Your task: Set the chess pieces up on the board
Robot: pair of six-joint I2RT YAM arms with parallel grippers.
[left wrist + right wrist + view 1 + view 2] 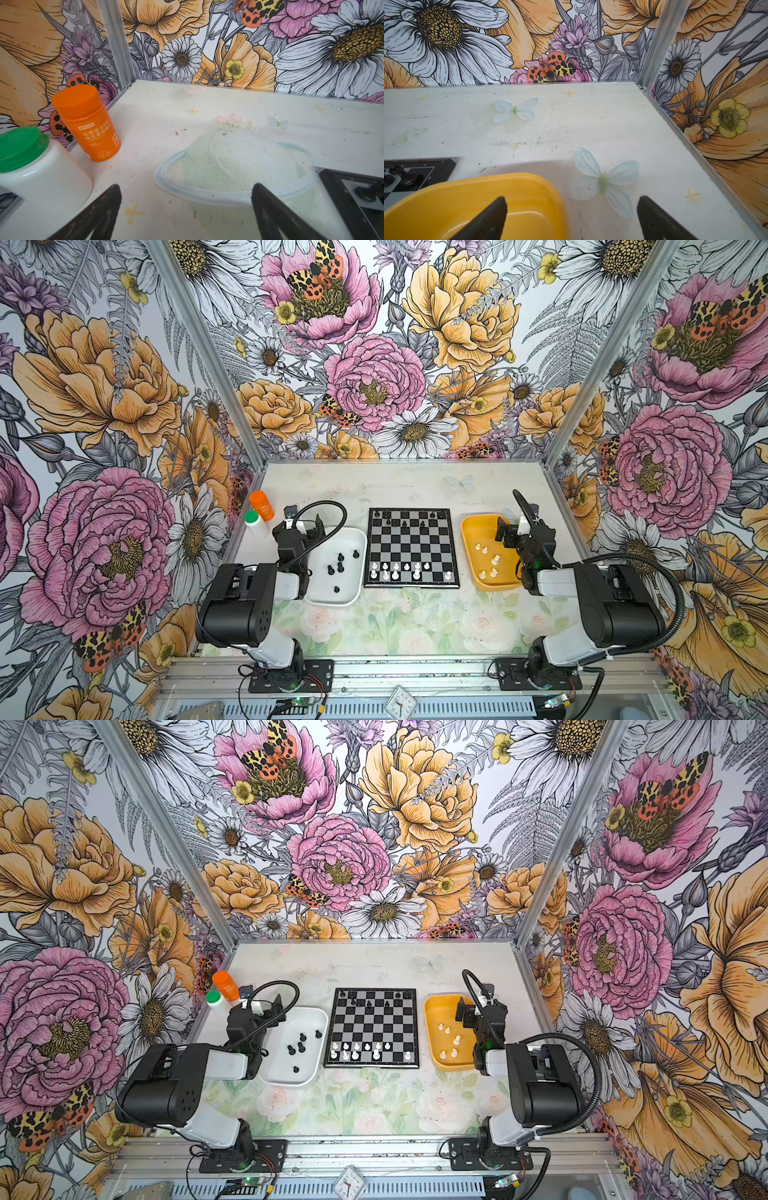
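Note:
The board (pixel 411 545) (pixel 374 1025) lies flat mid-table. Several black chess pieces (pixel 405 524) stand on its far rows and several white ones (pixel 395 569) on its near rows. More black pieces (pixel 340 566) lie in the white tray (pixel 350 537), and more white pieces (pixel 494 560) in the yellow tray (pixel 477 531). My left gripper (pixel 305 518) (pixel 186 191) hangs open and empty over the white tray's far left end. My right gripper (pixel 517 522) (pixel 572 199) is open and empty above the yellow tray's (pixel 508 176) far right corner. A board corner (pixel 342 187) (pixel 436 168) shows in each wrist view.
An orange bottle (pixel 262 504) (pixel 87 122) and a white bottle with a green cap (pixel 254 522) (pixel 39 172) stand by the left wall, just left of my left gripper. Flowered walls close the table on three sides. A small clock (pixel 400 703) lies at the front rail.

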